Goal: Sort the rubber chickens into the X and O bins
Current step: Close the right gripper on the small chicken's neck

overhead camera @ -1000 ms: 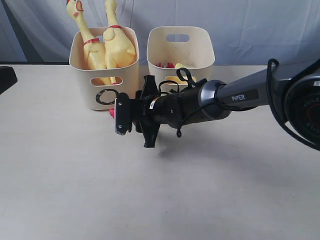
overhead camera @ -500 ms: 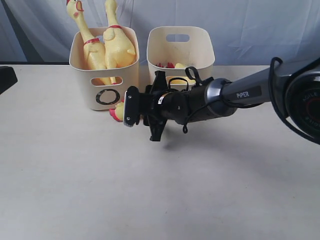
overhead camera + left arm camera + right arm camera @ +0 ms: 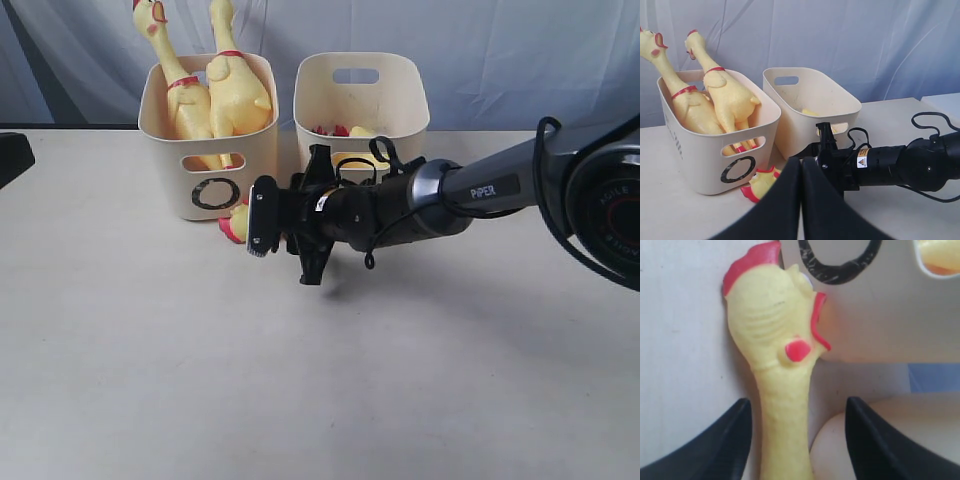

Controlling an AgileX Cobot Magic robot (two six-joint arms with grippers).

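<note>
Pickup of the loose chicken [image 3: 775, 365], lying at five o'clock of the O bin [image 3: 165, 190]: right gripper [image 3: 797, 412] spread astride its neck; next it should close and lift. Left gripper [image 3: 801, 172] pressed together.

The right arm [image 3: 495, 187] is a round tube of dark grey metal, and the word PiPER stands on it in white letters. Toward its front end it becomes black and thicker, and it ends in a flat black plate [image 3: 262, 215] with a pale edge. Thin black cables [image 3: 537, 165] make loops along the arm. A small yellow warning label [image 3: 861, 161] with a triangle is stuck on the black casing. At the base sits a big round black joint [image 3: 605, 215] with small red writing. The right fingers [image 3: 722, 442] and the left fingers [image 3: 785, 200] are black and smooth.
</note>
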